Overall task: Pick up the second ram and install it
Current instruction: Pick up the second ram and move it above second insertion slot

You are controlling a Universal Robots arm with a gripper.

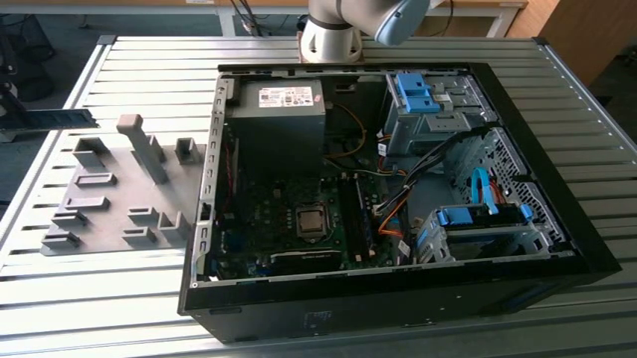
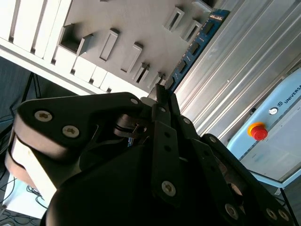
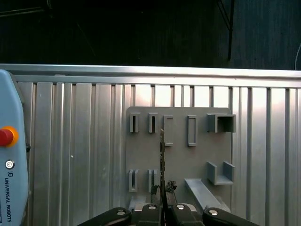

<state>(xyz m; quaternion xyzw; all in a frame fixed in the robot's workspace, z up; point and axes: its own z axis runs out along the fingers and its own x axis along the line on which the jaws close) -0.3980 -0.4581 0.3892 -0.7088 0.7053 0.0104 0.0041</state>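
The second ram (image 3: 162, 150) shows edge-on as a thin dark strip in the first wrist view, hanging above the grey holder plate (image 3: 193, 157). My gripper (image 3: 163, 192) is shut on its near end. In the second wrist view the same stick (image 2: 194, 44) is a blue-green board with black chips, reaching out from the fingertips (image 2: 161, 92) over the plate (image 2: 117, 19). In the exterior view the ram (image 1: 58, 118) is held level at the far left, above the plate (image 1: 110, 205) and well away from the motherboard's ram slots (image 1: 356, 216).
An open computer case (image 1: 557, 224) lies on the slatted metal table, with a power supply (image 1: 279, 119), the processor (image 1: 310, 221) and blue drive brackets (image 1: 413, 93) inside. A pendant with a red stop button (image 3: 4, 136) lies beside the plate. The arm's base (image 1: 332, 33) stands behind the case.
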